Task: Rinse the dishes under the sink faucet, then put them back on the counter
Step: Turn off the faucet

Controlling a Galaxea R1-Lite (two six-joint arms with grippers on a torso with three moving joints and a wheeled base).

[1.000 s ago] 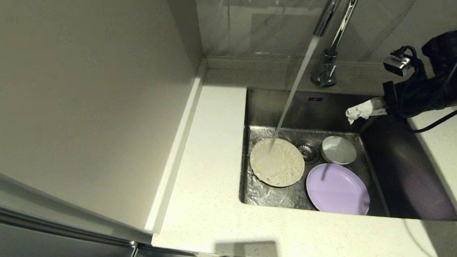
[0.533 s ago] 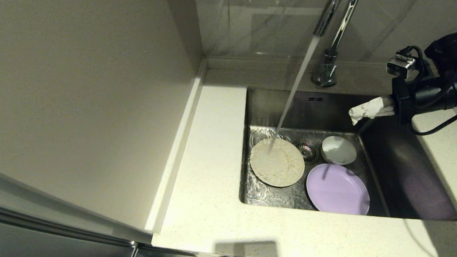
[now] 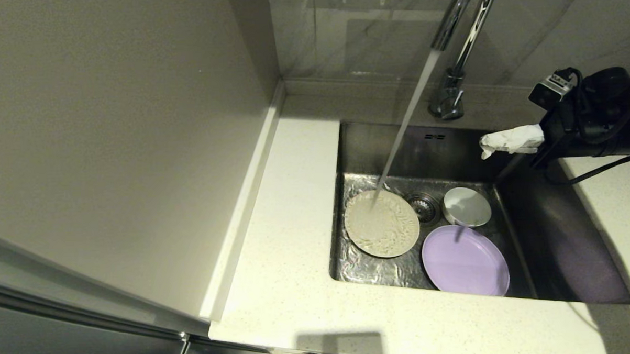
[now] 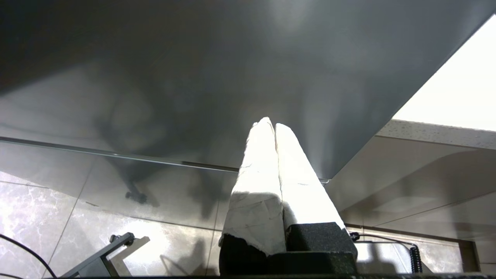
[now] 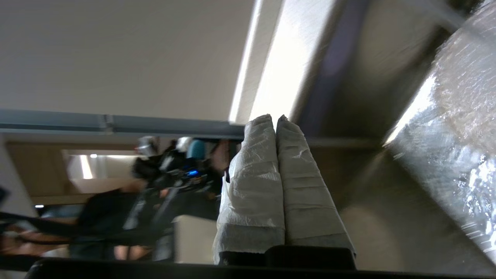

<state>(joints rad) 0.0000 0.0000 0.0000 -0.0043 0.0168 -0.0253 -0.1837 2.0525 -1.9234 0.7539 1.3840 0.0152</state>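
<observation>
Three dishes lie on the floor of the steel sink (image 3: pixel 558 242): a cream plate (image 3: pixel 382 223) at the left, a small white bowl (image 3: pixel 467 207) at the back, a lavender plate (image 3: pixel 465 261) at the front. The chrome faucet (image 3: pixel 457 46) runs, and its stream lands on the cream plate's far edge. My right gripper (image 3: pixel 485 143), fingers wrapped in white, hangs shut and empty above the sink's back right part, clear of the dishes; it also shows as (image 5: pixel 273 118). My left gripper (image 4: pixel 270 123) is shut on nothing, down in front of a dark panel, away from the sink.
The speckled counter (image 3: pixel 292 261) borders the sink at left and front, with a narrower strip (image 3: pixel 617 198) at right. A tall panel (image 3: pixel 114 131) rises along the counter's left edge. The tiled back wall stands close behind the faucet.
My right gripper has risen and drawn slightly to the right above the sink, staying shut. Water keeps running onto the cream plate; the dishes have not moved.
</observation>
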